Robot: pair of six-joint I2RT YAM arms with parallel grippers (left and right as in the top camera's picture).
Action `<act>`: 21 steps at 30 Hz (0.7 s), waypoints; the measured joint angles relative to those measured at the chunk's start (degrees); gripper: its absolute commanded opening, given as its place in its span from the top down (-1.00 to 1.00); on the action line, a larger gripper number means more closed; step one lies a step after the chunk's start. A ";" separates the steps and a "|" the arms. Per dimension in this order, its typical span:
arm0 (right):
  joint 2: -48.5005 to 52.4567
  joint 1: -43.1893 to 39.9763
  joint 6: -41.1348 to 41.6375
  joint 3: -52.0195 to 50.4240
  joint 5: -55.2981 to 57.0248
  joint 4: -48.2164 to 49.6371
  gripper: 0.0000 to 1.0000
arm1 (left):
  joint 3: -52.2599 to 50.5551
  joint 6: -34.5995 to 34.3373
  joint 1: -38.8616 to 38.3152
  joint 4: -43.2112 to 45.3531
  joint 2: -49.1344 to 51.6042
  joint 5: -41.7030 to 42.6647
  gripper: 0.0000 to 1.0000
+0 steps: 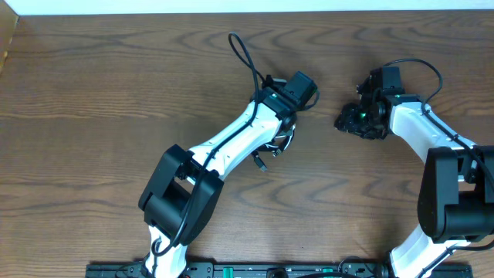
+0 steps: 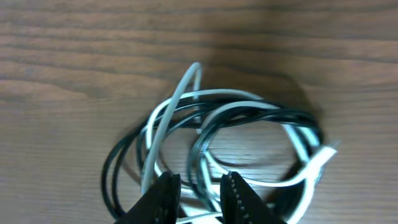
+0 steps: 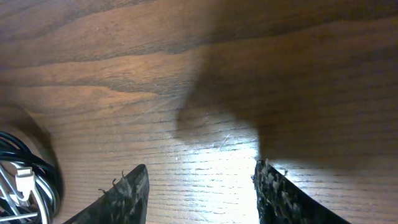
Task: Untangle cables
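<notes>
Where the overhead view was concerned, a brown wood-grain table (image 1: 116, 93) was seen filling the frame, with a pale strip (image 1: 247, 5) along the top edge. The cables (image 1: 279, 143) were found near the centre as a small tangled bundle, largely covered by the wrist of the left arm (image 1: 231, 143), with one black plug (image 1: 262, 164) lying just below and to the left of it. The right arm (image 1: 421, 127) was placed at the right of the frame, well apart from the bundle.

From the left wrist, the same wood was seen, blurred. The looped black and white strands were spread across the centre and lower half. The left gripper (image 2: 199, 177) was set at the bottom edge with its fingers only narrowly parted; strands were seen running between them, but whether they were pinched could not be told.

From the right wrist, shadowed wood with a bright patch was shown. The right gripper (image 3: 202, 171) was spread wide, with nothing held or touched. The cables were confined to the lower left corner, beside the left-hand finger.
</notes>
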 measured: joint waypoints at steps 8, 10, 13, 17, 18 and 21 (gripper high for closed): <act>0.00 0.00 0.00 0.00 -0.11 0.00 -0.01 | -0.90 0.61 3.58 -0.48 0.00 1.14 0.14; 0.00 0.00 0.00 0.00 -0.11 0.02 -0.01 | -0.94 0.63 4.52 -0.48 0.00 2.47 0.10; 0.00 0.09 0.00 -0.02 -0.11 0.02 -0.01 | -1.05 0.74 4.83 -0.55 0.00 3.43 -0.11; 0.00 0.33 0.00 -0.04 -0.11 0.13 -0.01 | -1.05 0.66 4.66 -0.74 0.00 5.81 -0.37; 0.00 0.46 0.00 -0.04 -0.11 0.22 -0.01 | -1.05 0.66 4.66 -1.07 0.00 6.69 -0.37; 0.00 1.01 0.00 -0.07 -0.11 0.39 -0.01 | -1.03 0.68 4.68 -2.32 0.00 10.54 -0.37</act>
